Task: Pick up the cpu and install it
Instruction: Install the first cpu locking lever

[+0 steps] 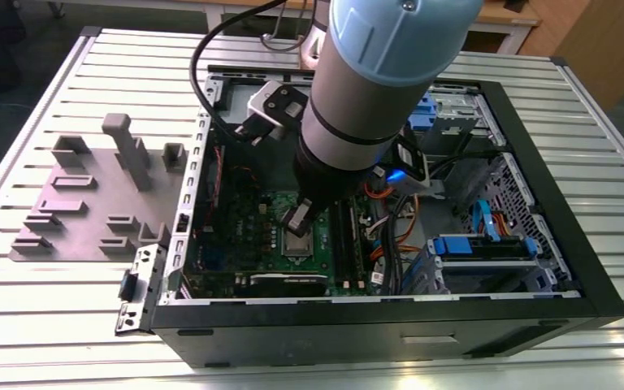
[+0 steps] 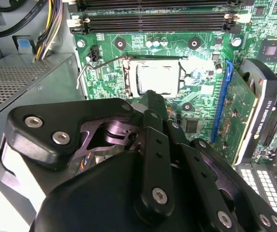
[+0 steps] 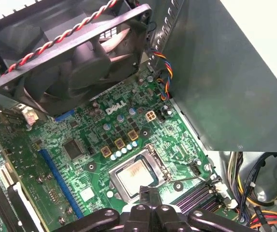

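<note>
Both wrist views show the cpu [image 2: 158, 79] seated in its socket [image 2: 128, 79].

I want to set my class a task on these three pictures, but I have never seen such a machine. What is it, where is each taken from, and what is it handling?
It is a robot arm that reaches down into an open computer case, which stands on a slatted metal table. The exterior view looks on from off the arm; both wrist views ride on it and look past the gripper. The cpu, a small silvery square, lies in its socket on the green board, right by the gripper's tip. A grey plastic fixture sits beside the case.
</note>
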